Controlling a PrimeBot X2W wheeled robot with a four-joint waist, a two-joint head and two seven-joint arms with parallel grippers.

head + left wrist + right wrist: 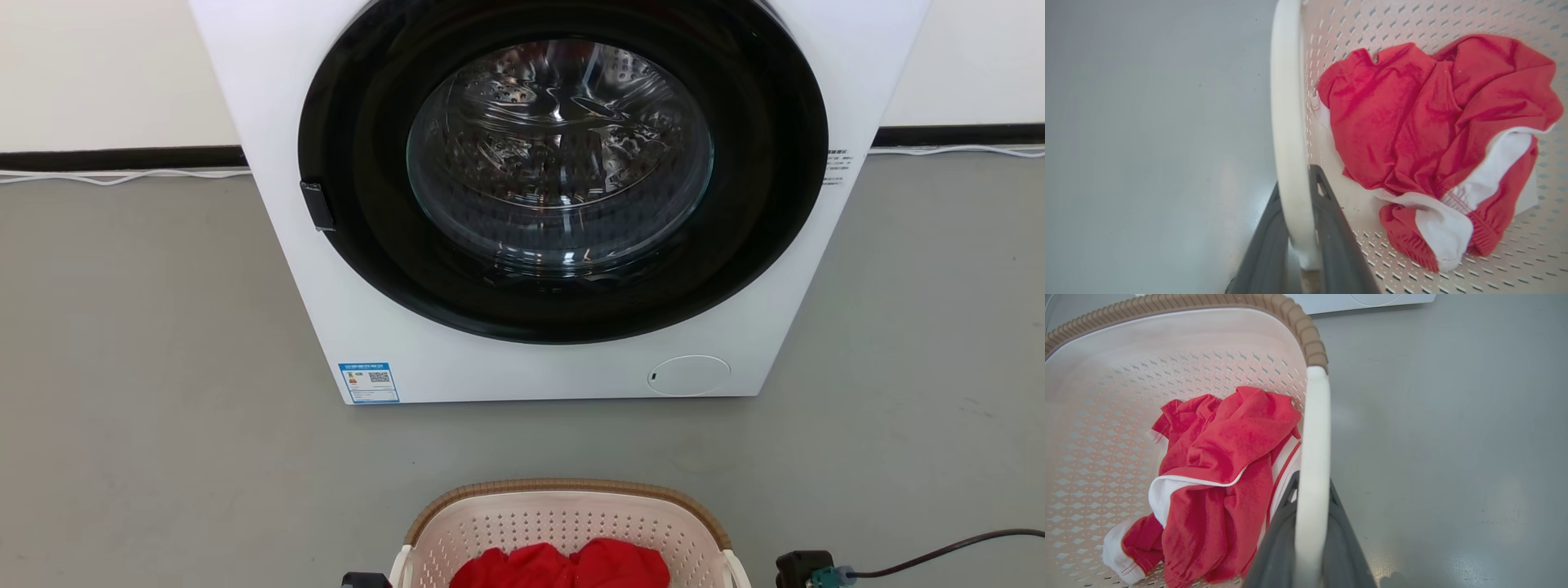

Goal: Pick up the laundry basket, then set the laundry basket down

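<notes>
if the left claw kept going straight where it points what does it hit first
The white handle of the laundry basket: the left claw has it between its fingers, and it runs on ahead of them. Beyond that probably the grey floor, though depth is hard to judge.

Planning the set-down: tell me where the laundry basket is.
The laundry basket is bottom centre in the head view, in front of the washer.

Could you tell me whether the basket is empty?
No, a red and white garment lies inside the basket.
</notes>
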